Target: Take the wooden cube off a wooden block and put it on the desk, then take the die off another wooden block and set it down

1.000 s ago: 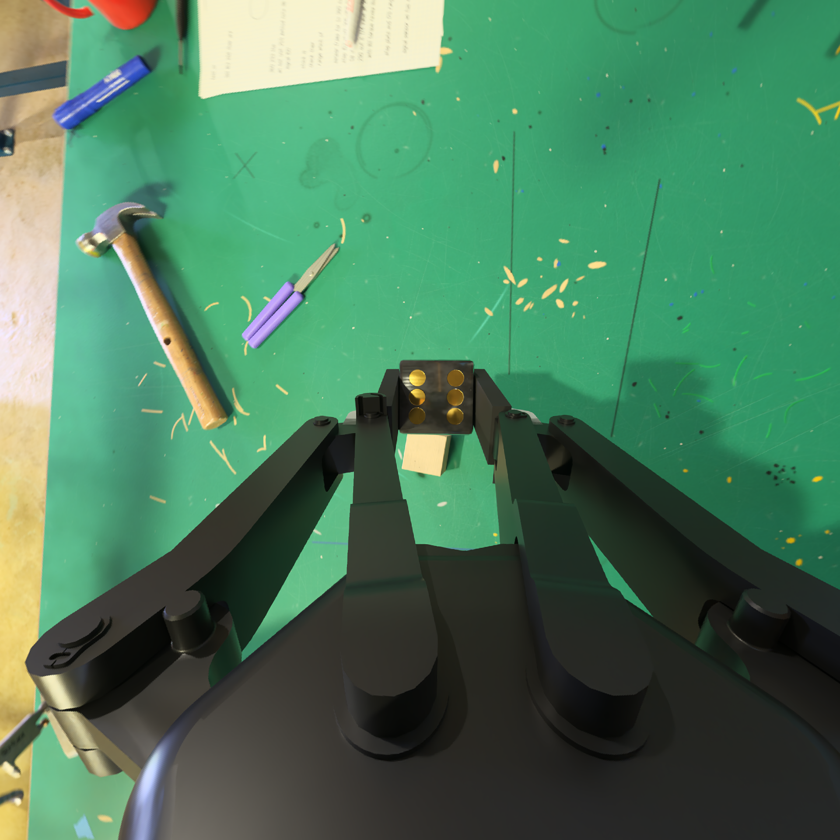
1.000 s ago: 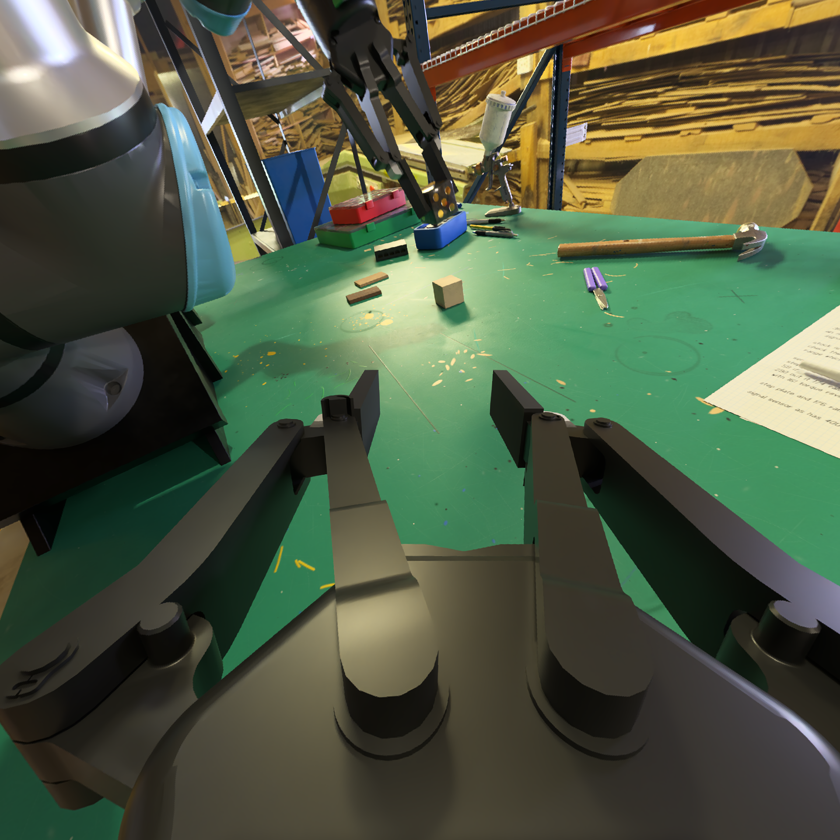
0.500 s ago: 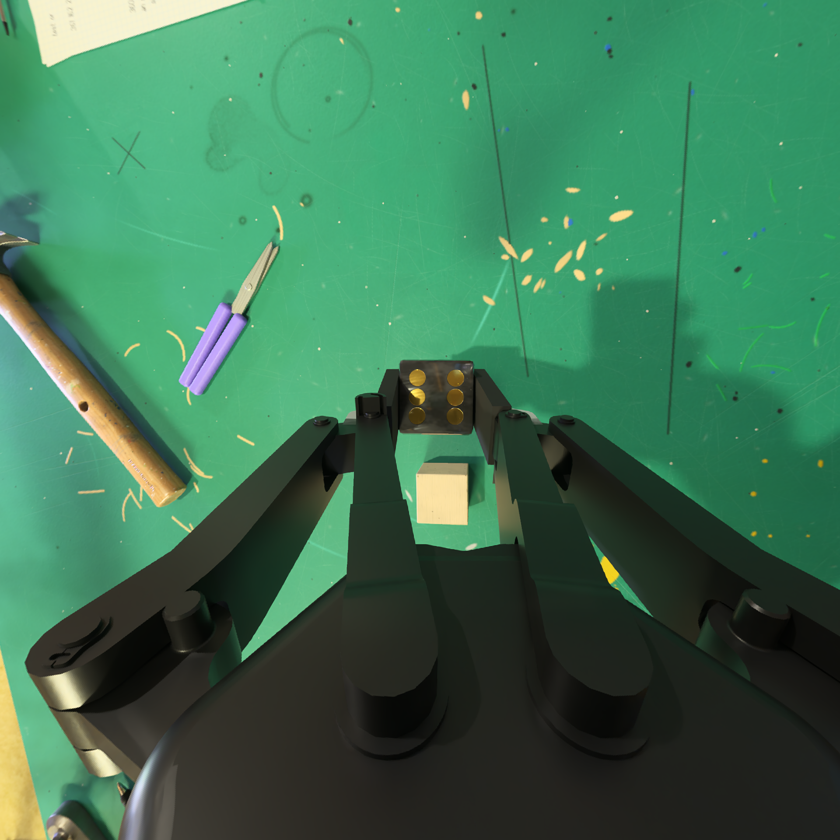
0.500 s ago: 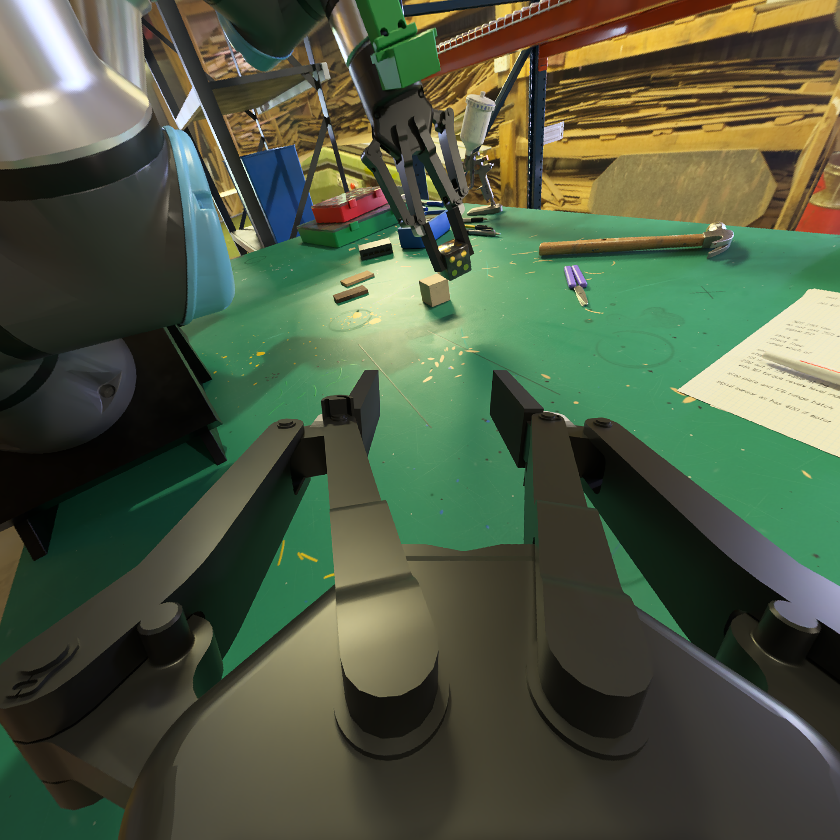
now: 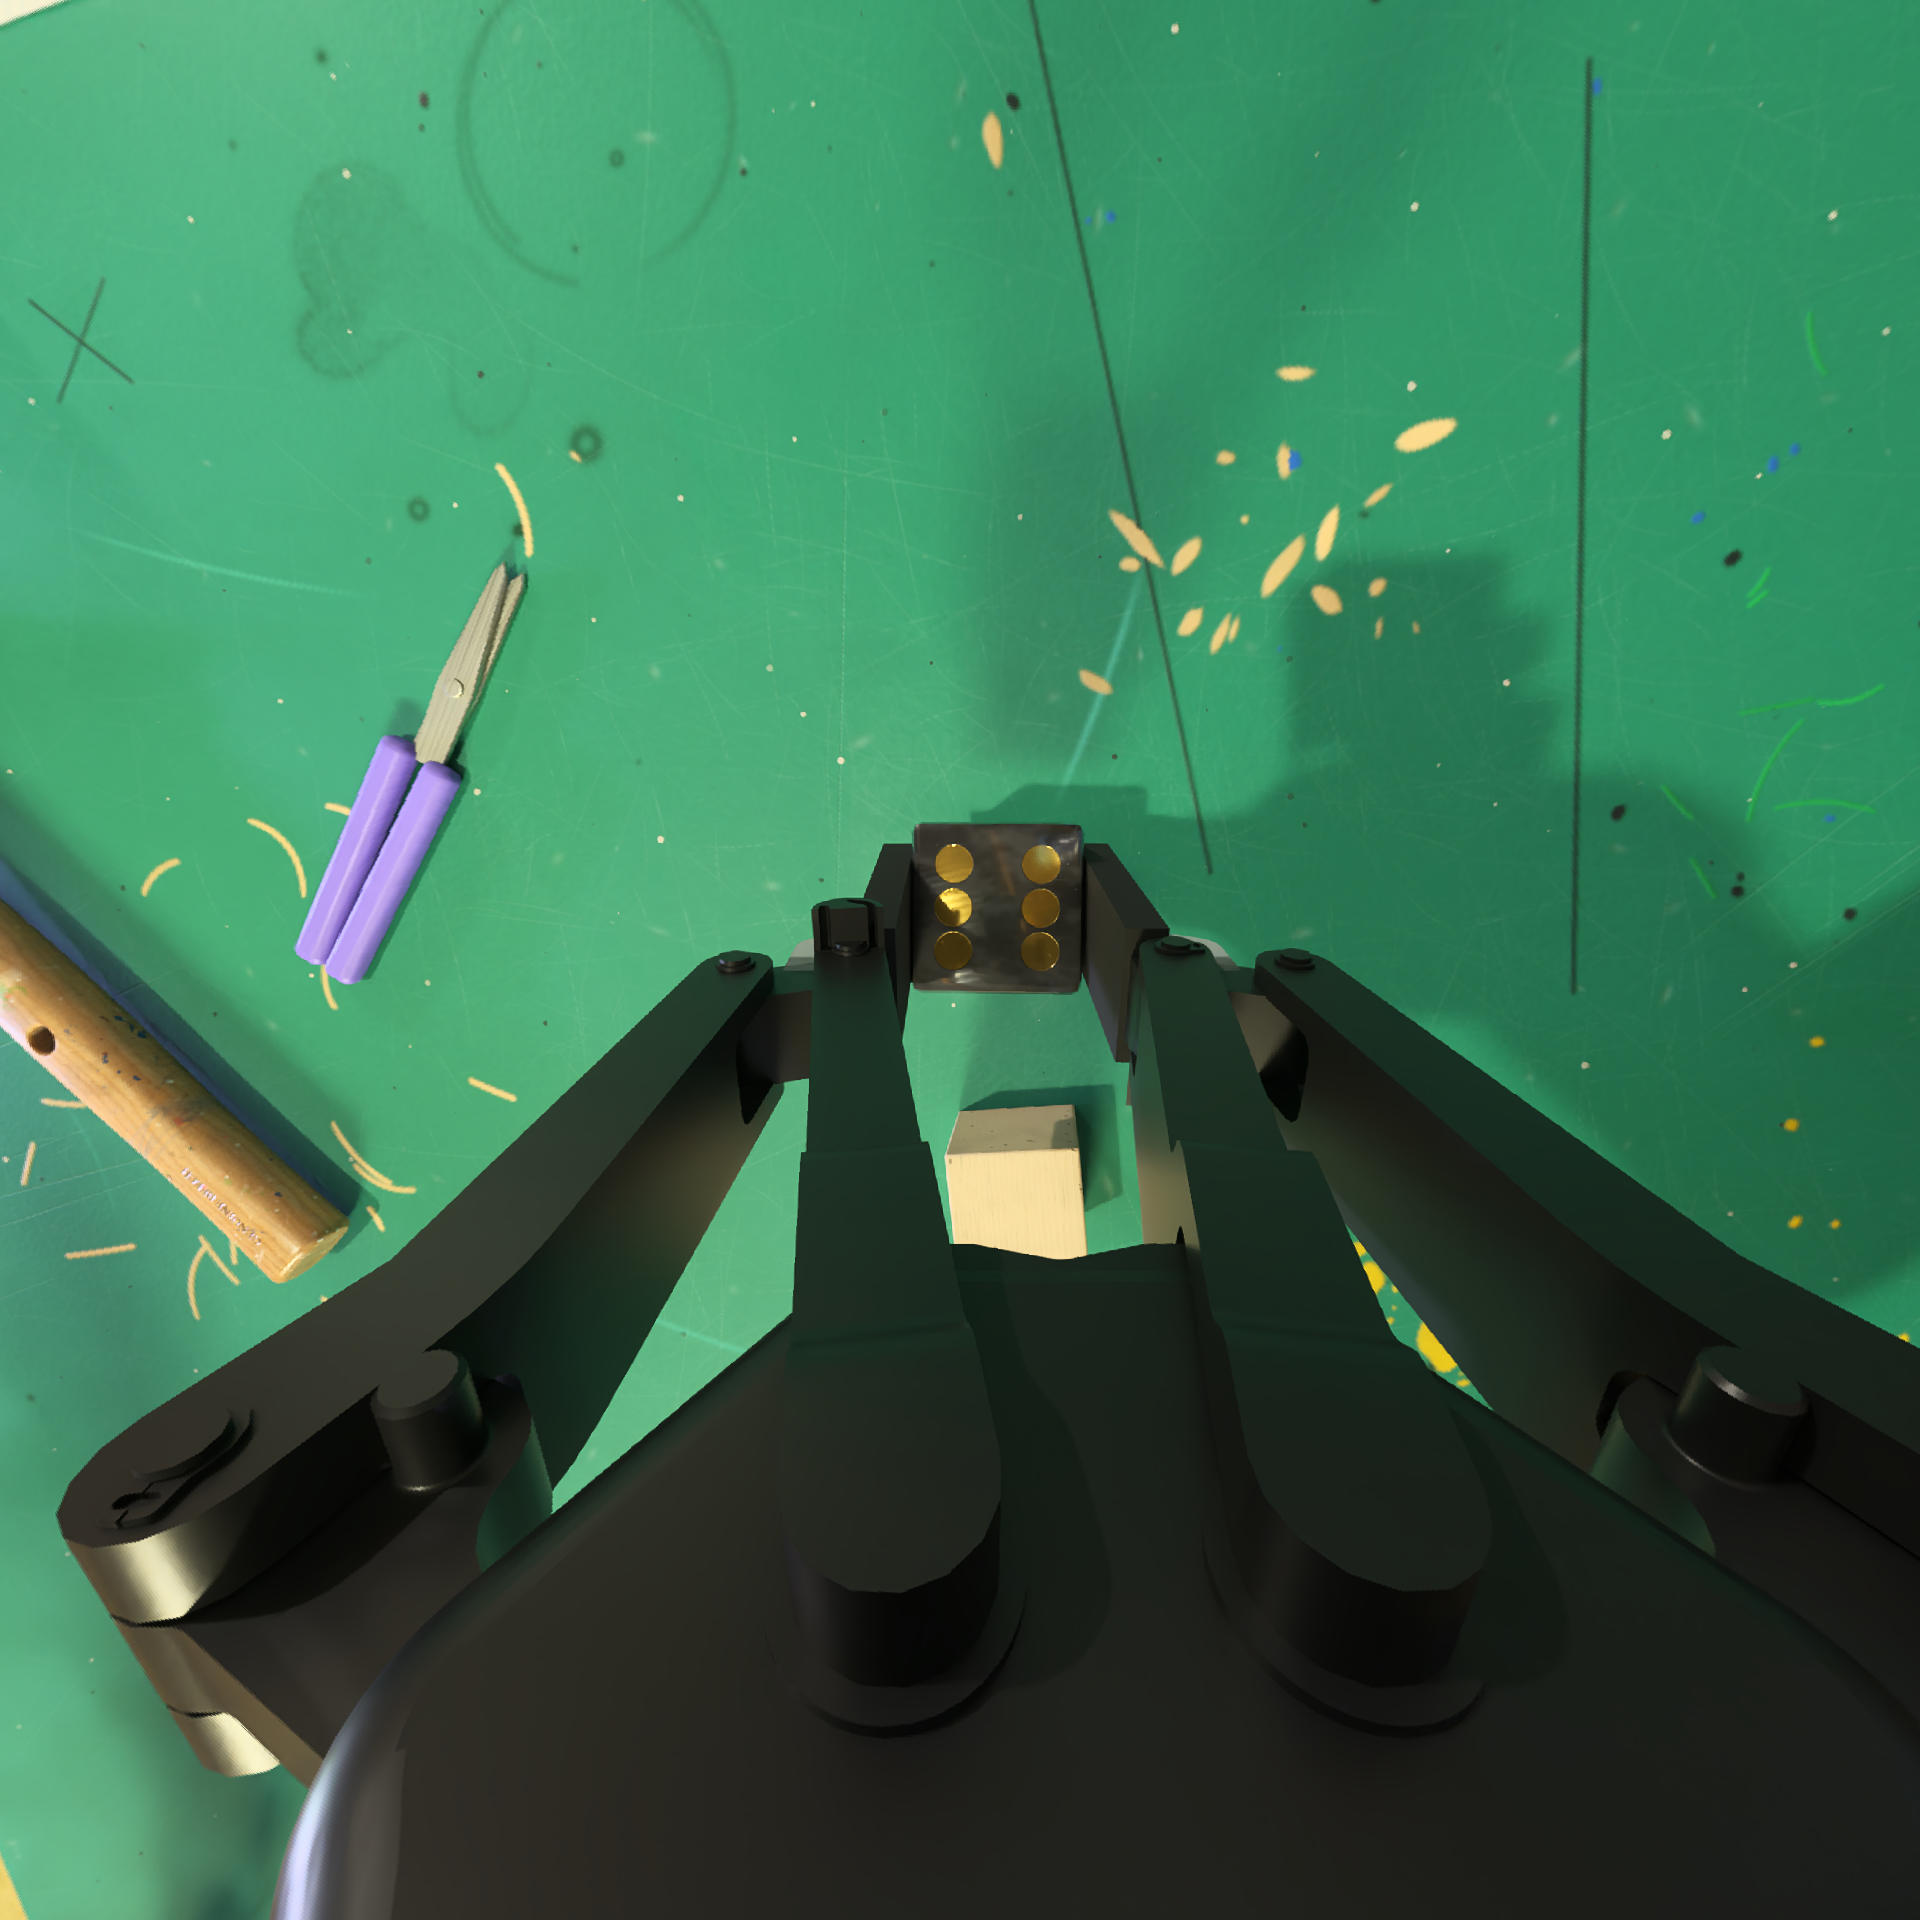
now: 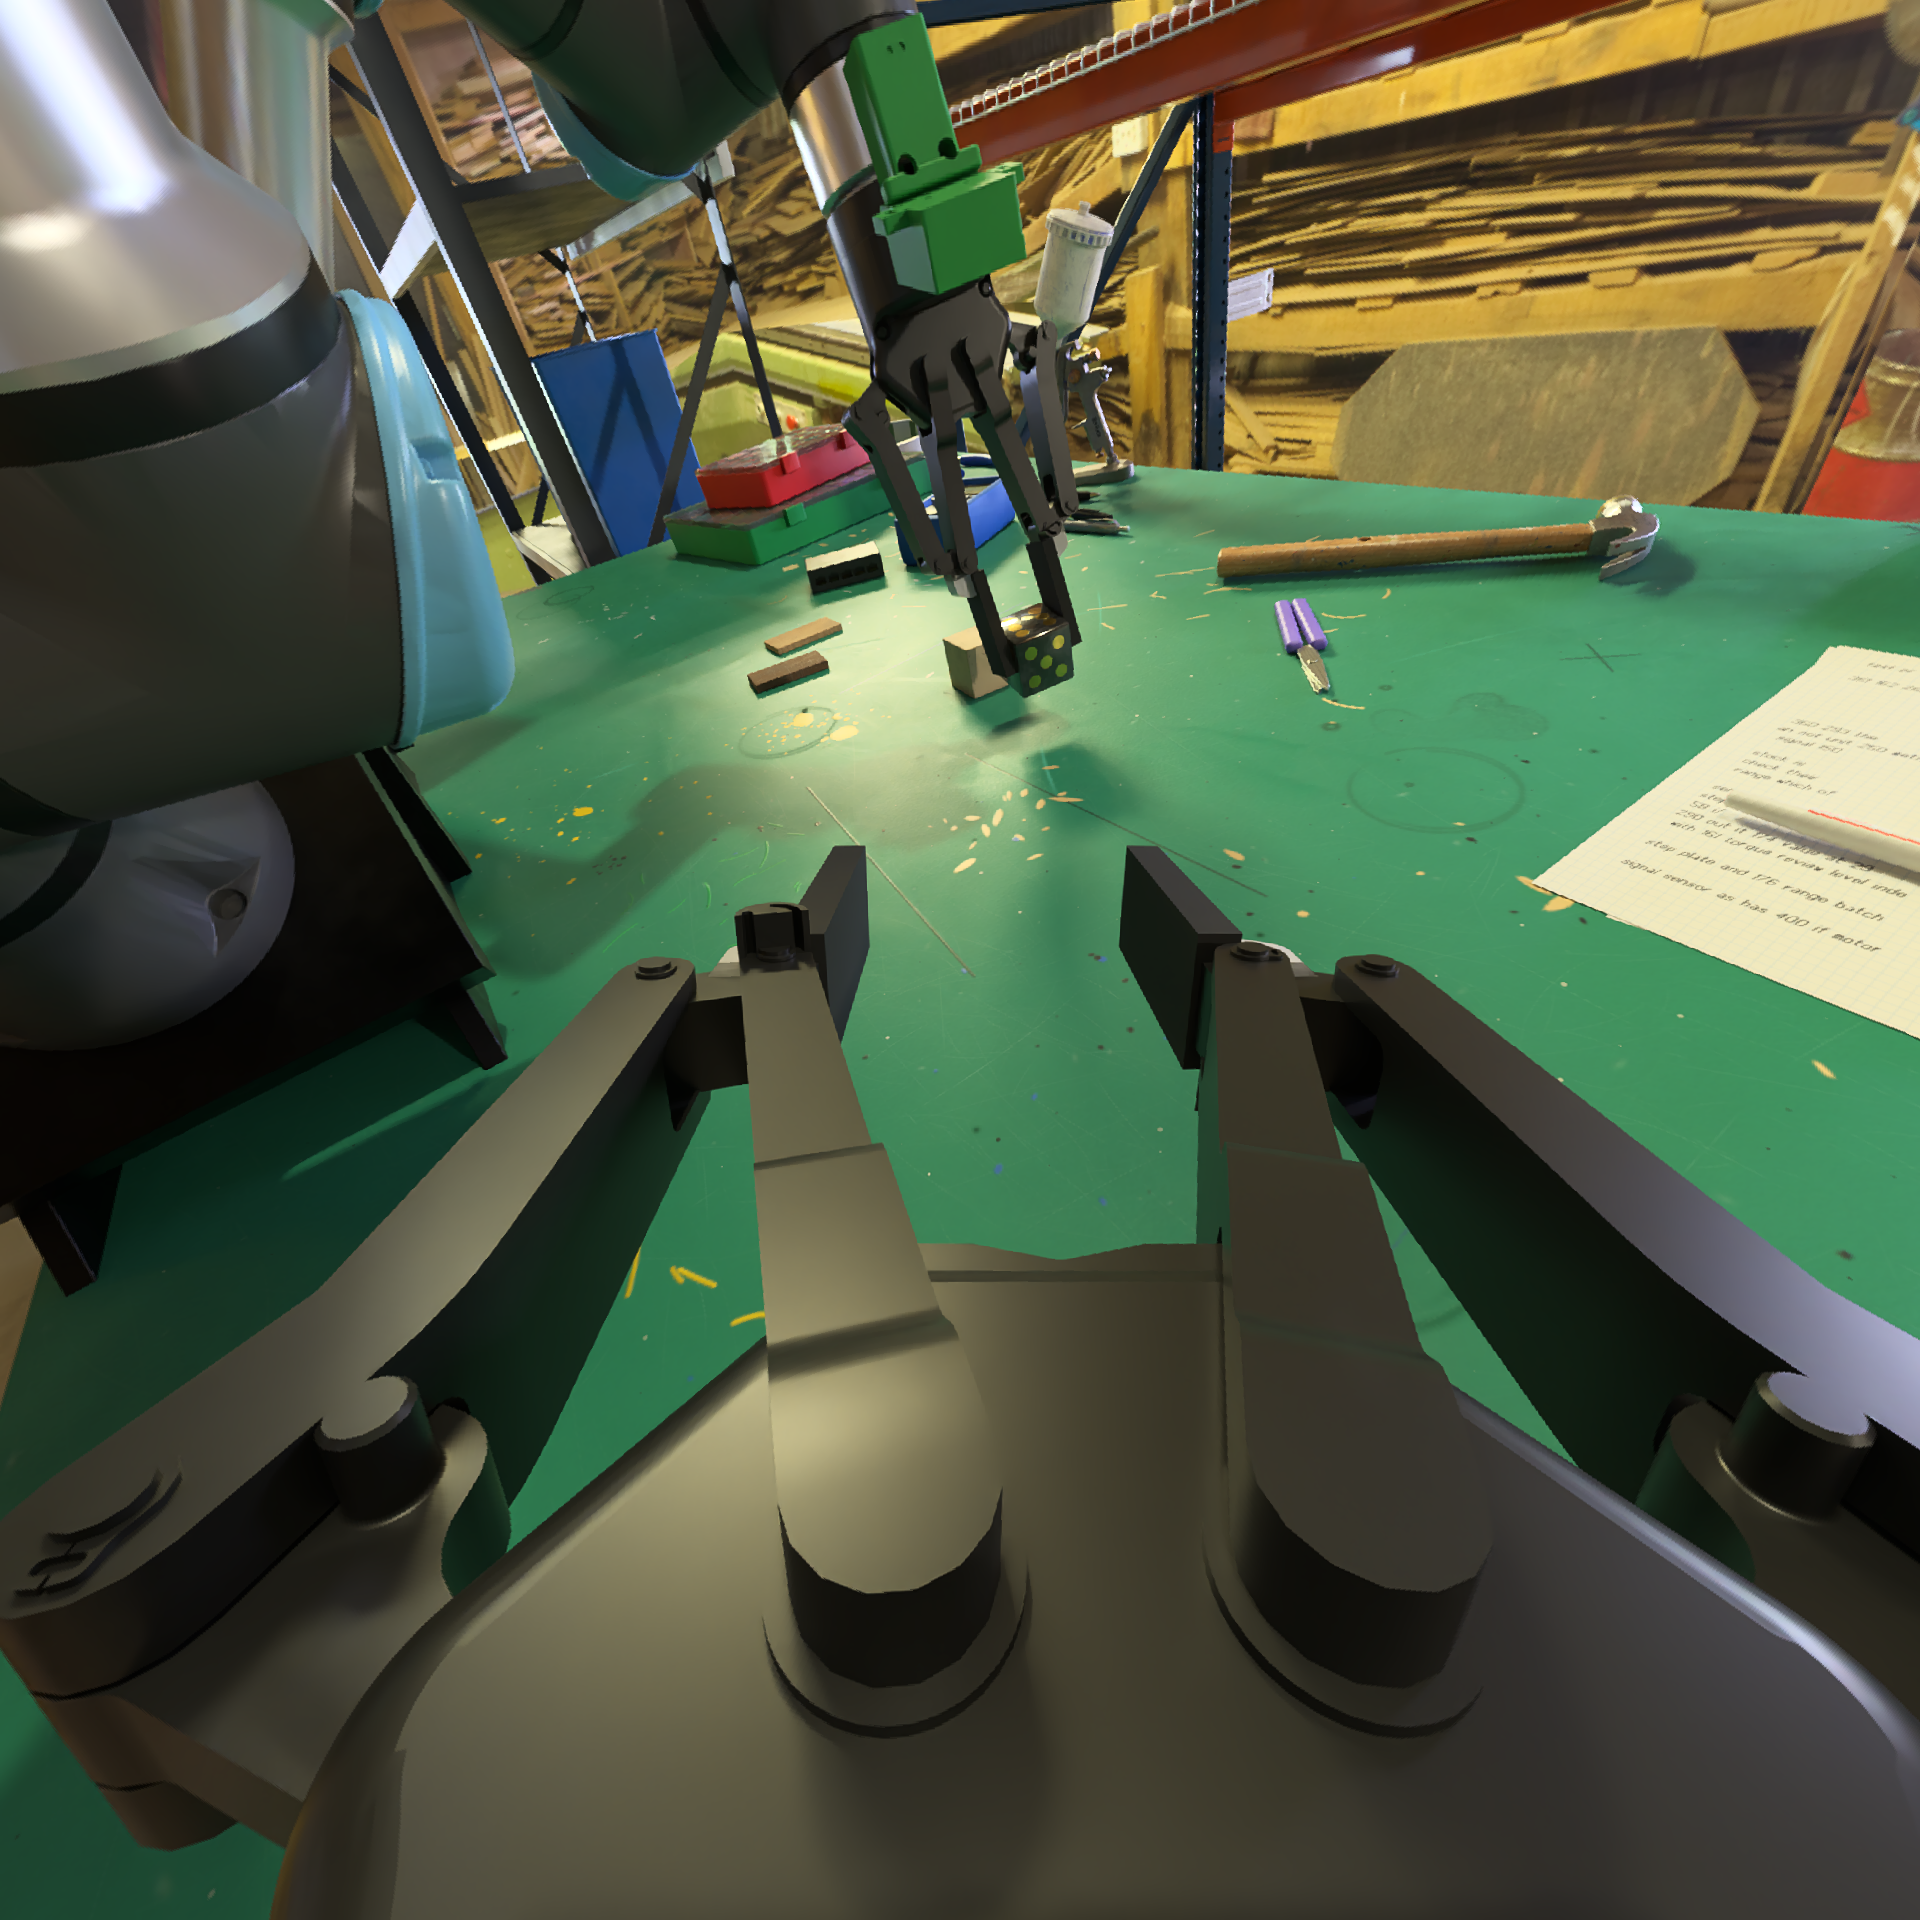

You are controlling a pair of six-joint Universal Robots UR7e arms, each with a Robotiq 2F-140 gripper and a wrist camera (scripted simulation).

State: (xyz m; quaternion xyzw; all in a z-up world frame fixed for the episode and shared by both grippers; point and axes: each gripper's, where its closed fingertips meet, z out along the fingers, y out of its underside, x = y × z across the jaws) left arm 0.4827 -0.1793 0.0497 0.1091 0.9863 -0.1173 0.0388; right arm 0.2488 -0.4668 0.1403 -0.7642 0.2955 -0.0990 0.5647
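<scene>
My left gripper is shut on a dark die with gold dots and holds it a little above the green desk. The pale wooden cube lies on the desk just behind the die, between the fingers. In the right wrist view the left gripper holds the die right beside the cube. Two flat brown wooden blocks lie bare on the desk to the left. My right gripper is open and empty, low over the desk.
Purple-handled scissors and a hammer lie left of the die. A sheet of paper lies at the right. Red and green cases, a black block and a spray gun stand at the back.
The left gripper has come down towards the desk with the die, moving to beside the wooden cube. The right gripper has stayed open and shifted only slightly.
</scene>
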